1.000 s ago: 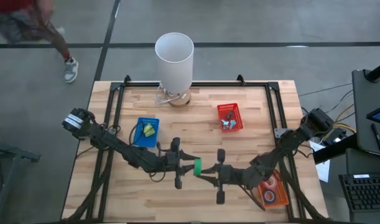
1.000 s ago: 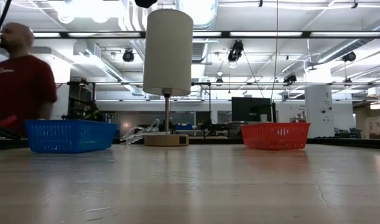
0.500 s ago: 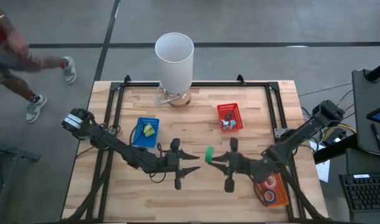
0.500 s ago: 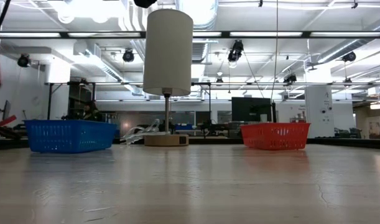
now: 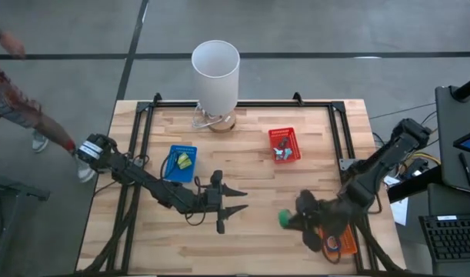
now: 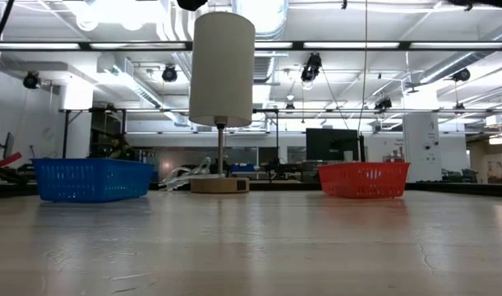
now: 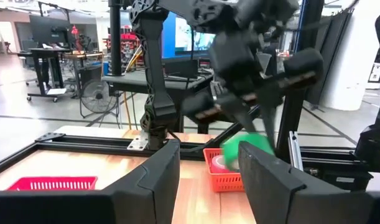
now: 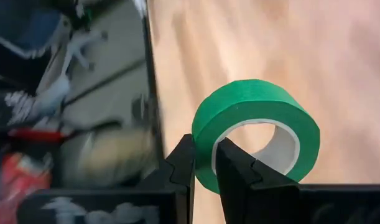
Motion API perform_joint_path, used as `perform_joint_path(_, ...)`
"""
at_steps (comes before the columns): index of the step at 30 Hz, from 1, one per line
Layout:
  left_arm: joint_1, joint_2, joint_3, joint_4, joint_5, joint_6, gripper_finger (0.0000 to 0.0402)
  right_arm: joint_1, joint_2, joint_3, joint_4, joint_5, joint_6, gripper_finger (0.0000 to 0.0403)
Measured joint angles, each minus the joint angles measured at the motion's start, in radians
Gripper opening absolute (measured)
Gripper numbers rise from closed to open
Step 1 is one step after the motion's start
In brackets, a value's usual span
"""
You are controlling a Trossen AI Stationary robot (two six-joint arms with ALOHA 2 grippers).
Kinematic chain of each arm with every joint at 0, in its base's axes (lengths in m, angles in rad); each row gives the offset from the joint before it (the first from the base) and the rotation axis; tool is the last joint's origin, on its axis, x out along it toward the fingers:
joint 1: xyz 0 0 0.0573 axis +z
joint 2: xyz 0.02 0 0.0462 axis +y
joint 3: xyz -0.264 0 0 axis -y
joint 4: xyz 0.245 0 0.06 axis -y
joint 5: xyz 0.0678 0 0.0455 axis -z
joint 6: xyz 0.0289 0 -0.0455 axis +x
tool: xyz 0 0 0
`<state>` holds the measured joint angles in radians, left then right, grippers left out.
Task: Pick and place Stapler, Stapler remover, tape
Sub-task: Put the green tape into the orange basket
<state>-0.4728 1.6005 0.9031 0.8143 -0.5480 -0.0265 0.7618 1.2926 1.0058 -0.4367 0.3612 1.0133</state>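
1. I am carrying the green tape roll (image 8: 257, 130) in the right pincer (image 5: 290, 221), whose fingers are clamped together across the roll's wall, one inside the pale core and one on the green outside.
2. Taking the orange basket (image 5: 336, 240) at the bench's near right corner as my landmark, the roll is hanging just beside its inner edge, above bare bench (image 5: 250, 165) and not yet over the basket.
3. That basket is already holding at least one reddish tape roll (image 5: 338, 227); I cannot tell from above how many more are in it.
4. The left pincer (image 5: 233, 201) is waiting well apart from the orange basket, out toward the middle of the bench, with its fingers standing apart and nothing between them.
5. I am judging the roll to be light and stiff, a hard ring that should not crush. The outer face looks smooth, so a grip on the wall could let it swivel or slip if I swing fast.
6. The hold through the core looks like the right place; a pinch across the full width would need wider fingers.
7. The red basket (image 5: 284, 144) and blue basket (image 5: 179, 162) are sitting farther back from the orange one, beyond the bench's middle.
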Motion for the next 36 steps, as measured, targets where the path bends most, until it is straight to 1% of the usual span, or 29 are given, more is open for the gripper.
perform_joint_path(5,0.0,0.0,0.0,0.0,0.0,0.0,0.0165,0.109,0.032,0.0,-0.124,-0.185,0.337,0.0038)
perform_joint_path(11,0.0,0.0,0.0,0.0,0.0,-0.008,0.0165,0.227,0.087,0.0,-0.256,-0.321,0.699,0.0038)
perform_joint_path(15,0.0,0.0,0.0,0.0,0.0,-0.028,0.0165,0.276,0.123,0.0,-0.328,-0.382,0.848,0.0038)
perform_joint_path(19,0.0,0.0,0.0,0.0,0.0,-0.029,0.0165,0.286,0.158,0.0,-0.367,-0.473,0.936,0.0038)
perform_joint_path(22,0.0,0.0,0.0,0.0,0.0,-0.03,0.0165,0.286,0.182,0.0,-0.416,-0.503,0.939,0.0038)
perform_joint_path(25,0.0,0.0,0.0,0.0,0.0,-0.031,0.0165,0.284,0.198,0.0,-0.45,-0.504,0.927,0.0038)
perform_joint_path(36,0.0,0.0,-0.003,0.0,0.0,-0.027,0.0165,0.281,0.215,-0.008,-0.415,-0.487,0.99,0.0038)
